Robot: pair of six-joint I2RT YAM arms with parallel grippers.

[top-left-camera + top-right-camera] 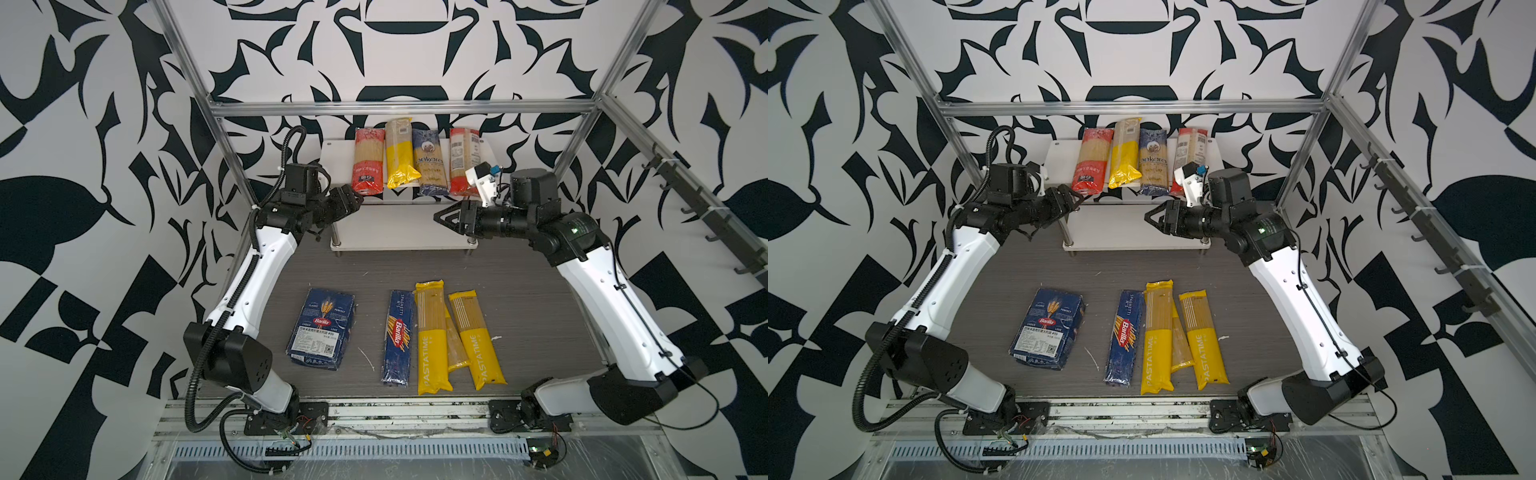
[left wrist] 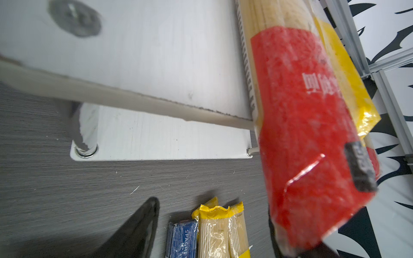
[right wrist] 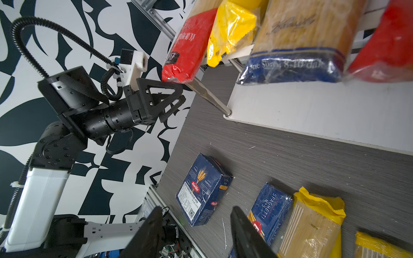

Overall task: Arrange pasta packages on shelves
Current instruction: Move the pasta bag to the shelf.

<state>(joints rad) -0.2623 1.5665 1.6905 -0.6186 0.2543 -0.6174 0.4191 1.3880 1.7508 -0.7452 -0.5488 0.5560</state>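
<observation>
- Nine items to log. Positions, left to right?
- Upper board (image 1: 336,163) of the shelves: red bag (image 1: 368,162), yellow bag (image 1: 400,154), blue bag (image 1: 430,163), second red bag (image 1: 463,160), near ends overhanging the front edge. Lower board (image 1: 399,230): bare. Bench (image 1: 519,299): wide Barilla pack (image 1: 322,328), slim Barilla box (image 1: 400,336), three yellow Pastatime bags (image 1: 432,336), the middle one partly under its neighbours.
- End effectors?
- Left end effector (image 1: 358,198): jaws apart, empty, one finger at the first red bag's overhanging end, apparently touching. Right end effector (image 1: 438,217): jaws apart, empty, before the shelves' right end.
- Step in hand?
- Probably squaring the upper row. Next move calls for descending to the bench, gripping a pack across its narrow width, and laying it on the lower board.
</observation>
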